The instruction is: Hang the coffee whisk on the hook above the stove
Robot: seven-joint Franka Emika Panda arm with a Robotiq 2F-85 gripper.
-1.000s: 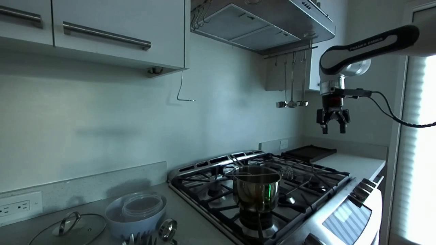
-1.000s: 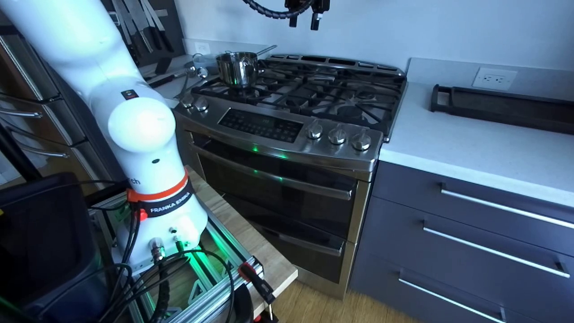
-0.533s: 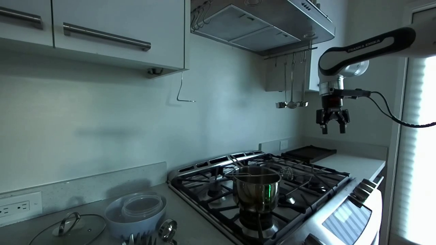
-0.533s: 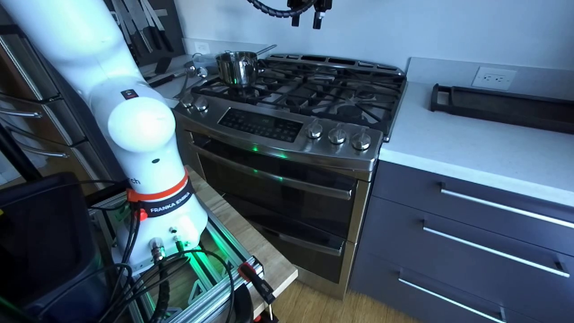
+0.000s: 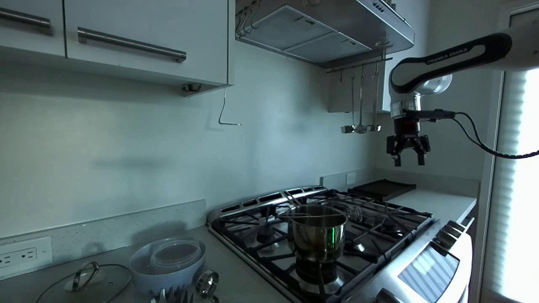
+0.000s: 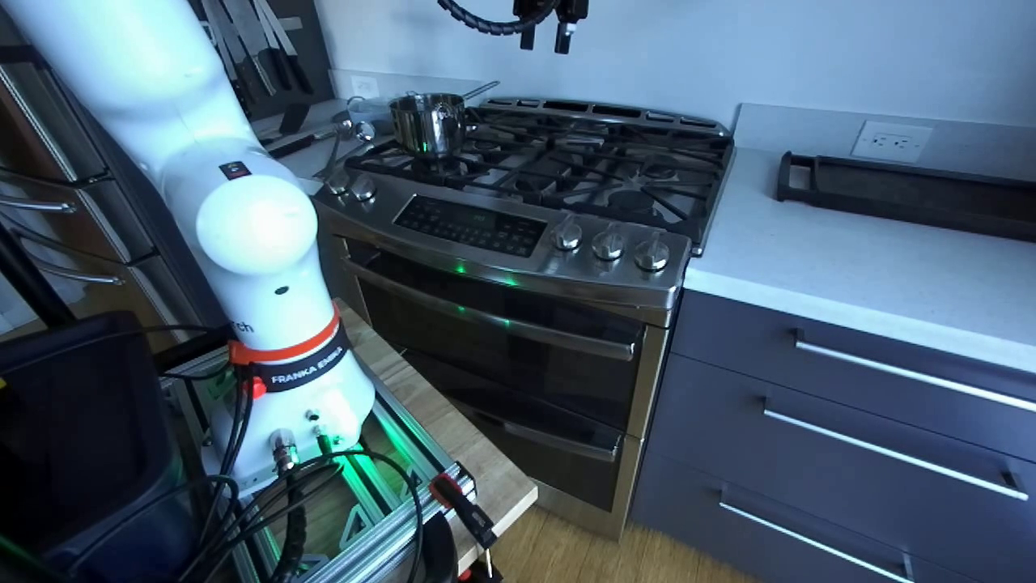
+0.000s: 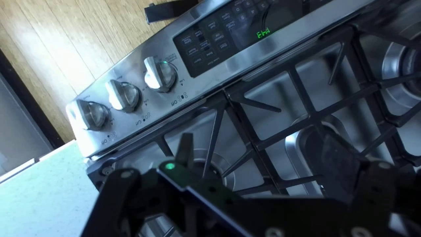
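Note:
A wire whisk (image 5: 355, 213) shows just beyond the steel pot (image 5: 318, 240), with a thin handle seeming to run across the pot's rim; I cannot tell what it rests on. A rail (image 5: 356, 66) with hooks runs under the range hood (image 5: 328, 33); several ladle-like utensils (image 5: 361, 105) hang from it. More hooks (image 5: 248, 21) hang at the hood's near side. My gripper (image 5: 409, 161) is open and empty, pointing down high above the stove. It also shows at the top of an exterior view (image 6: 545, 40) and in the wrist view (image 7: 260, 141), over the stove grates.
The stove (image 6: 566, 274) has black grates and front knobs (image 7: 123, 95). A black griddle (image 6: 914, 190) lies on the counter. A plastic bowl (image 5: 168, 275), a glass lid (image 5: 99, 288) and a ladle (image 5: 207, 284) are beside the stove. A bent wire (image 5: 223, 111) hangs below the cabinet.
My arm and gripper have shifted slightly left in both exterior views. The gripper has stayed open. The whisk and pot have not moved.

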